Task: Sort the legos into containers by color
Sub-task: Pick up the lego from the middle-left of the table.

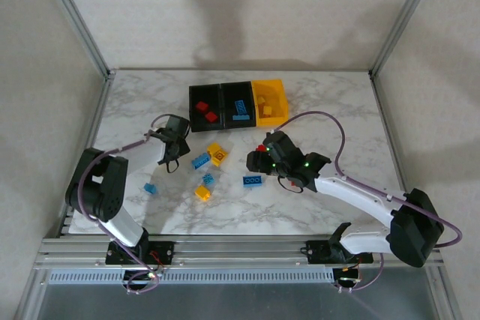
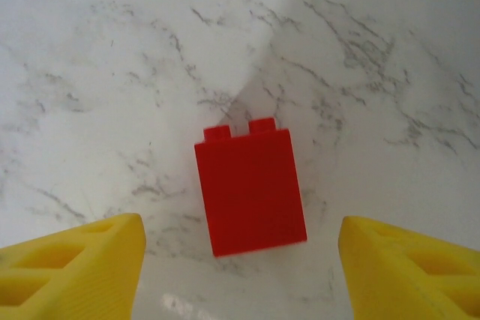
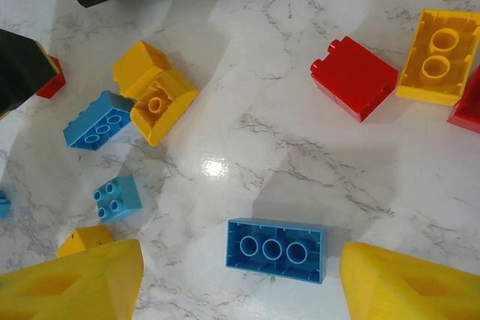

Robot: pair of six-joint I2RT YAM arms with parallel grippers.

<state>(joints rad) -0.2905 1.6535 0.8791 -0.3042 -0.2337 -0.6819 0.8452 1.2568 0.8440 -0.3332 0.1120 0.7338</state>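
My left pincer (image 2: 240, 267) open, red brick (image 2: 251, 189) flat on the bench (image 2: 90, 73), studs pointing away, my right pincer (image 3: 240, 290) open, long blue brick (image 3: 276, 249) lying side to side before it

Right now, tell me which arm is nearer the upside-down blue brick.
Right. The right arm has its jaws open over the upside-down blue brick; the left arm is farther left, jaws over a red brick.

Lego clutter (image 1: 217, 155) ctr; table edges (image 1: 337, 103) bare
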